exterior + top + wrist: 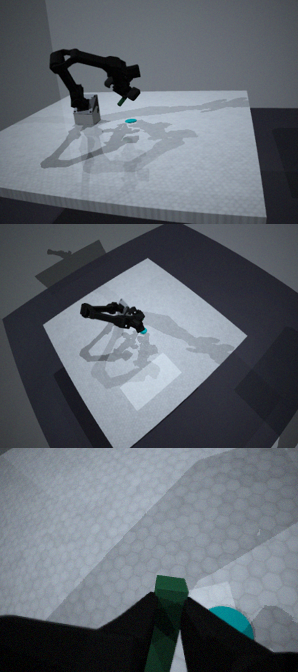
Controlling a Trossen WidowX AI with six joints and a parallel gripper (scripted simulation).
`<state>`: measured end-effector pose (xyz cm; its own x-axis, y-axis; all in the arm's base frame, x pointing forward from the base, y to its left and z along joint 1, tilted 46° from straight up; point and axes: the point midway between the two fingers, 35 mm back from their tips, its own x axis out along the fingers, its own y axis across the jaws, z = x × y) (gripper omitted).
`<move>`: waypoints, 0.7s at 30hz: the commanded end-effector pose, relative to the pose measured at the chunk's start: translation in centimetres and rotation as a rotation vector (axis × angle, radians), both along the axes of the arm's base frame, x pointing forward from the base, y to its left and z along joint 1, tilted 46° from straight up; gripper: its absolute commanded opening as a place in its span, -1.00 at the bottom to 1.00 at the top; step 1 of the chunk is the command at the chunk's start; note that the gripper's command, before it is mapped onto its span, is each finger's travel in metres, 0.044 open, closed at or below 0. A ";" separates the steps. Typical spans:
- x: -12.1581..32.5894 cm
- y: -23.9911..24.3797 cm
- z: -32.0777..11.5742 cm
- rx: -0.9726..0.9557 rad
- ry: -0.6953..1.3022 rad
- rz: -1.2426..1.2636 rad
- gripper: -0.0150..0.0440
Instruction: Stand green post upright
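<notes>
The green post (121, 101) (171, 586) is held in the air, tilted, with its lower end pointing down and to the left in the exterior view. My gripper (168, 601) is shut on the post. The cyan circle (143, 331) (130, 121) (231, 619) lies flat on the table. In the exterior view the post hangs above and a little left of the circle. In the wrist view the circle is to the right of the post's end, partly hidden by the right finger. In the top view the arm hides the post and part of the circle.
The arm's pale base block (87, 119) stands on the white table (198, 333) (217, 162), left of the circle in the exterior view. Shadows of the arm cross the table around the circle. A brighter rectangular patch (155, 384) shows on the table in the top view.
</notes>
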<state>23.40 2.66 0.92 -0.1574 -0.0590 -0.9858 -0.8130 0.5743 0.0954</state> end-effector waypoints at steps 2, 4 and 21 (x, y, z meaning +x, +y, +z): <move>-0.1 0.1 0.0 0.043 -0.019 0.004 -0.42; -0.1 0.0 0.0 0.056 -0.026 0.004 -0.42; 0.0 0.0 0.1 0.165 -0.090 0.014 -0.42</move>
